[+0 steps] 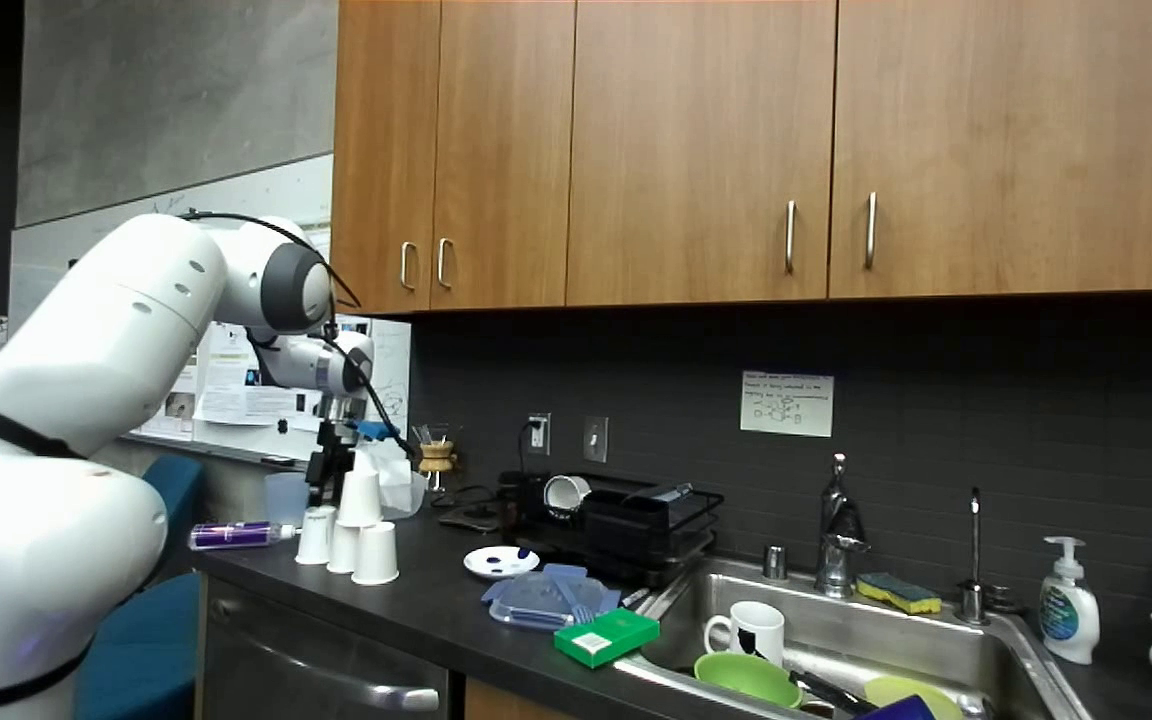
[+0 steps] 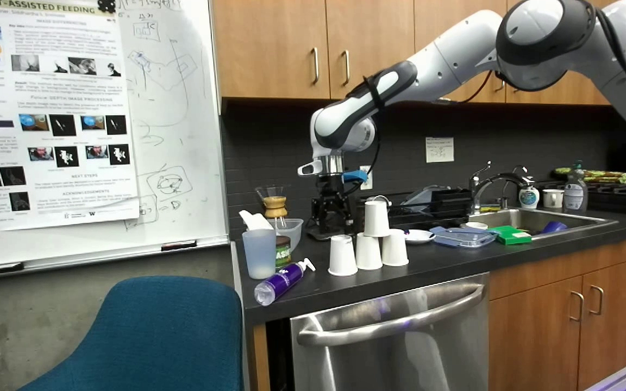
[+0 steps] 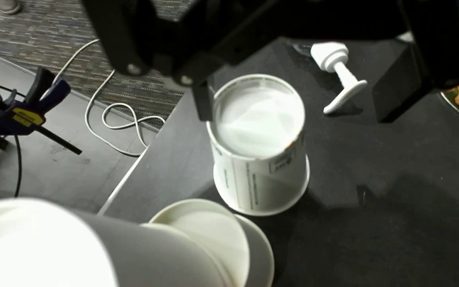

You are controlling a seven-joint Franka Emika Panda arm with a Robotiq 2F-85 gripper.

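Four white paper cups would be too exact, so: several white paper cups stand upside down on the dark counter (image 2: 443, 260), stacked as a small pyramid. The top cup (image 2: 376, 218) rests on the lower ones in both exterior views. Over the counter's far-left end, my gripper (image 3: 299, 107) points down with its jaws wide apart and nothing held. In the wrist view, a lower cup (image 3: 259, 119) with printed sides lies under the left finger (image 3: 204, 101), which overlaps its rim; touching or not, I cannot tell. The top cup's pale side (image 3: 34, 247) fills the lower left corner.
A purple pump bottle (image 2: 279, 283) lies near the counter's end, its white nozzle (image 3: 343, 75) between the fingers' lines. Close by stand a bluish tumbler (image 2: 260, 254) and a labelled can (image 2: 283, 252). A dish rack (image 1: 651, 525), plate (image 1: 501, 562) and green box (image 1: 606, 637) lie toward the sink (image 1: 841, 640).
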